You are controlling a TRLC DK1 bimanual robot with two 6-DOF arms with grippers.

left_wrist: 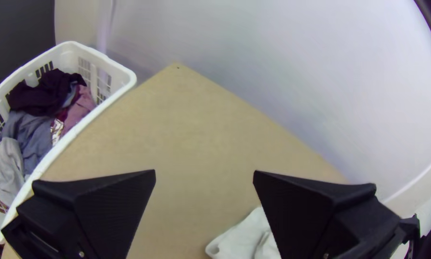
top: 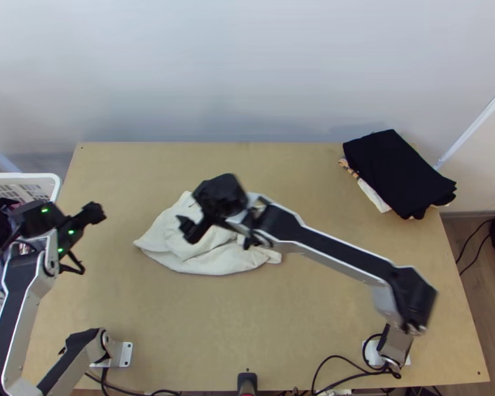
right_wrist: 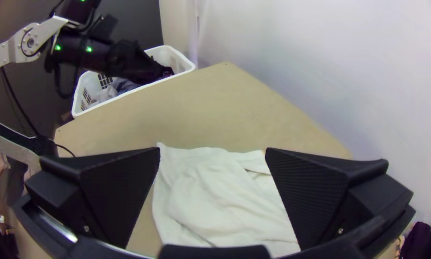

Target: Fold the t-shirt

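Right claw (top: 221,235) wide over the bunched white t-shirt (top: 181,257).
The t-shirt lies rumpled on the wooden table (top: 300,343) beneath the right claw, whose two fingers stand well apart, and spreads out to both sides of it; in the right wrist view the cloth shows between them. The left claw (top: 84,239) is wide too, well apart from the t-shirt, with the white basket (top: 23,177) of clothes on its outer side. Well to the right of the right claw, a stack of folded clothes (top: 399,171), black on top, lies at the table's far corner.
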